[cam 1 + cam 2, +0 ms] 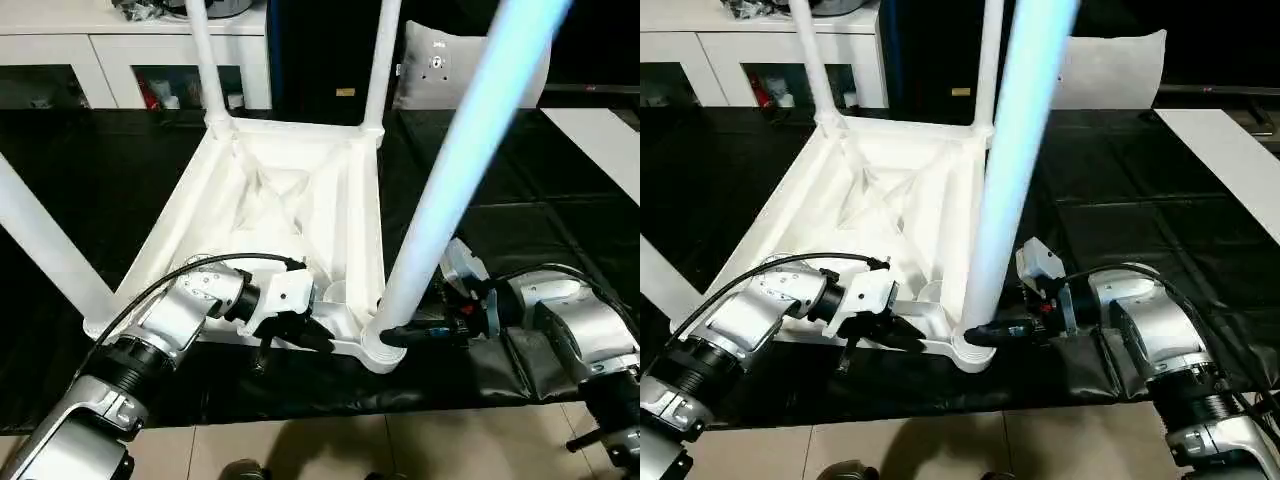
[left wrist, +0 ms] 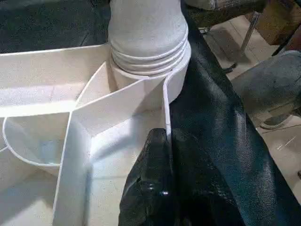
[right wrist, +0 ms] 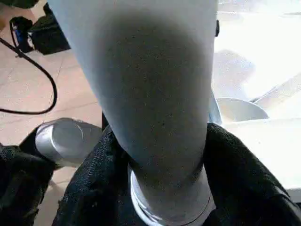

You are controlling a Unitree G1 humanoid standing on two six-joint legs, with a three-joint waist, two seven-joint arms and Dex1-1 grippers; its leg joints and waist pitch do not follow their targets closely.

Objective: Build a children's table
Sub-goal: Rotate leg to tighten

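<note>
**Clerk:** Four legs counted on the children's table (image 1: 300, 200), which lies top-down on the black-covered work table (image 1: 100, 170) near its front edge. Front-right leg (image 1: 1015, 150) stands in its corner socket (image 1: 970, 352), with thread rings showing above the collar.

**Checker:** Grippers?

**Clerk:** Left gripper (image 1: 300, 330): pinched tight on the front rim wall of the white top, beside that socket. Right gripper (image 1: 1002, 330): a finger on either side of the leg's base, pads at the plastic; whether it is clamped firmly I cannot tell.

**Checker:** Hazards?

**Clerk:** Item one, as I judge it: the leg is not fully seated, so turning it at a tilt could cross the threads. Item two: fingers could slip round the smooth taper. Item three: if the rim pinch gives, the light top could swivel or slide off the front edge.
</note>
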